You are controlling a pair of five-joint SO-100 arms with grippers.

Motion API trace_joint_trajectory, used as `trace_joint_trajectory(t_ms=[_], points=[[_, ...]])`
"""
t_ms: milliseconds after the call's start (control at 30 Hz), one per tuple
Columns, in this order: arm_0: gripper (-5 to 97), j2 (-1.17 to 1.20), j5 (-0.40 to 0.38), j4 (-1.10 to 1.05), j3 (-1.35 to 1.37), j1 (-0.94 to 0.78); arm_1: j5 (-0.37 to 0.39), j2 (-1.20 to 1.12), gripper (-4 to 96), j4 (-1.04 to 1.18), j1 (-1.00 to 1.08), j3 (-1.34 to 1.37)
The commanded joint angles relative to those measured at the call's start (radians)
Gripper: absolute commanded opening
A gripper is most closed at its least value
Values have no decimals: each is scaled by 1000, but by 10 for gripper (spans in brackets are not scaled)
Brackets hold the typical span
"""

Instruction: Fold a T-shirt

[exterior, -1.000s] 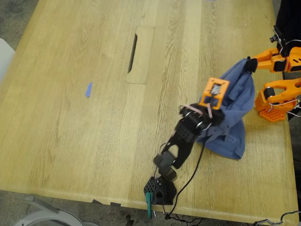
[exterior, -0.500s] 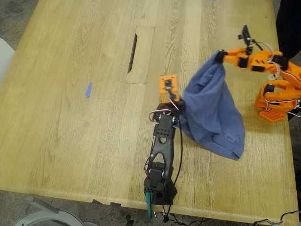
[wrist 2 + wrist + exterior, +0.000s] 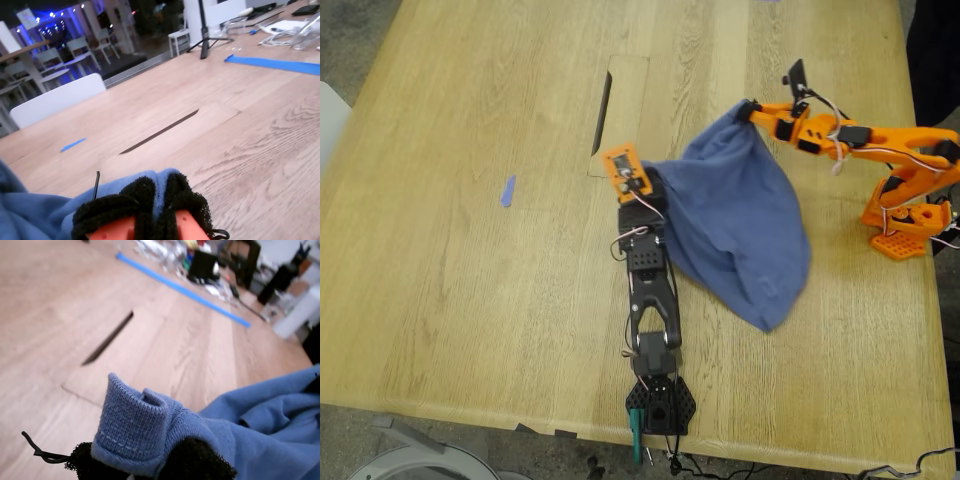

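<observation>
Two claws hold the T-shirt [image 3: 745, 225] above the worktop [image 3: 470, 280]; my first claw [image 3: 650, 182], on the black arm, is clamped on a ribbed hem; my second claw [image 3: 748, 110], on the orange arm, is closed on another edge; the cloth hangs stretched between them, its low end touching the worktop.

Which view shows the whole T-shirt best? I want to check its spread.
The exterior view: the T-shirt hangs stretched between both grippers, bottom resting on the table. The wrist views show only pinched edges.
</observation>
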Motion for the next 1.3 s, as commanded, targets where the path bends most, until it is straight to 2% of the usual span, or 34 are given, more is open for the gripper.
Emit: trace_joint_trajectory(t_ms=[0, 100, 333, 467, 767, 867, 1033, 1100, 1167, 1200, 1267], points=[[-3, -44, 12, -253, -48, -69, 5, -160, 12, -129, 34, -147], [-3, -166, 17, -403, -107, -101, 5, -370, 9, -236, 61, -311], [-3, -466, 26, -506, -400, -172, 12, -721, 9, -275, 95, -666], [-3, -627, 31, -495, -577, -209, 12, -838, 10, -285, 115, -782], [-3, -785, 52, -503, -824, -262, -2, -991, 10, -212, 196, -1092], [-3, -842, 54, -552, -931, -270, 2, -1058, 10, -135, 215, -1264], [-3, -857, 54, -491, -1035, -258, 12, -1209, 9, 58, 225, -1629], [-3, -818, 54, -413, -1028, -242, 17, -1316, 9, 224, 227, -1882], [-2, -772, 54, -316, -1028, -224, 17, -1517, 12, 499, 222, -2303], [-2, -750, 55, -272, -1034, -215, 25, -1594, 10, 601, 222, -2430], [-2, -695, 57, -166, -1019, -199, 21, -1536, 10, 666, 225, -2419]])
